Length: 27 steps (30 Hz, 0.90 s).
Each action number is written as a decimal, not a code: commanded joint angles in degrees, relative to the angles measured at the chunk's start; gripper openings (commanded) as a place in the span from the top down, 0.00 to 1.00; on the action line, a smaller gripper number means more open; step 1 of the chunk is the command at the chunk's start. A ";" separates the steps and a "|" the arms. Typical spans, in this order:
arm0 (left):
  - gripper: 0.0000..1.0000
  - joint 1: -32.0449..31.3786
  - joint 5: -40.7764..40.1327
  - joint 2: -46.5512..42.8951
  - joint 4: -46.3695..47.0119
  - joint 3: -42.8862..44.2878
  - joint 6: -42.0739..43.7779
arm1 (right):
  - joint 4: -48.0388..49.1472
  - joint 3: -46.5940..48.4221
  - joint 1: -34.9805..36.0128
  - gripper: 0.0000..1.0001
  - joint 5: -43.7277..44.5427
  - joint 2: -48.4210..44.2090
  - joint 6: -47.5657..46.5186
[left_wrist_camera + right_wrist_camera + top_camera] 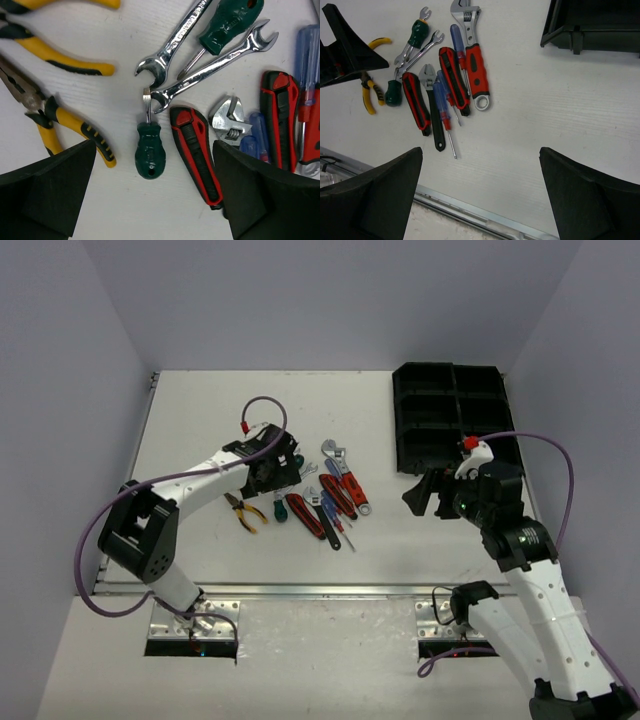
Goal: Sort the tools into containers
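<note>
Closest to the overhead lens are the two arm bases; beyond them the white table (200, 420) carries everything. From above, your left gripper (283, 466) hangs over the upper left edge of the tools (320, 502), which lie in one loose heap at mid-table. None is in the black organiser tray (401, 420), which sits well apart at the far right. Your right gripper (423, 496) hovers between heap and tray, holding nothing.

On the left wrist view, both fingers (47, 192) stand spread wide and empty, with the stubby green screwdriver (150, 156) centred between them. That looks like your pick. Its handle runs across the closing line, so come straight down and pinch the fat green handle, not the thin blade. Mind the right finger: the red-and-black utility knife (196, 152) lies just beside the screwdriver and could get caught. The blade tip touches the head of a silver spanner (212, 62), so lift vertically to avoid dragging it. The yellow-handled pliers (67, 122) lie near the left finger's path.

On the right wrist view, those fingers (375, 197) are also wide apart. A tray corner shows at upper right, the heap at upper left. Keep this arm out of the carrying path.
</note>
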 commanded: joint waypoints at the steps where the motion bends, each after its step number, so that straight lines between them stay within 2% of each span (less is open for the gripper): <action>1: 0.00 0.31 0.86 2.50 7.15 3.92 15.67 | 3.87 -0.43 -0.10 0.01 -2.87 0.64 -0.64; 5: 0.00 0.43 -0.35 9.31 4.20 12.22 19.55 | 5.10 -0.64 -0.10 0.01 -4.43 1.76 0.00; 7: 0.00 0.36 1.92 12.61 3.60 16.87 21.49 | 5.57 -0.54 -0.10 0.01 -5.78 2.37 0.54; 10: 0.00 0.35 3.53 16.89 5.31 20.12 24.42 | 6.09 -0.80 -0.10 0.01 -6.99 3.10 1.04; 14: 0.03 0.86 1.08 21.53 3.48 25.72 26.71 | 5.49 -0.79 -0.10 0.01 -7.59 3.19 0.86; 19: 0.17 0.87 3.03 25.19 3.02 28.54 28.00 | 4.83 -0.83 -0.10 0.01 -6.99 2.52 0.14; 27: 0.32 0.87 2.50 28.49 2.81 30.16 29.30 | 5.44 -1.88 -0.09 0.01 -8.18 2.94 0.28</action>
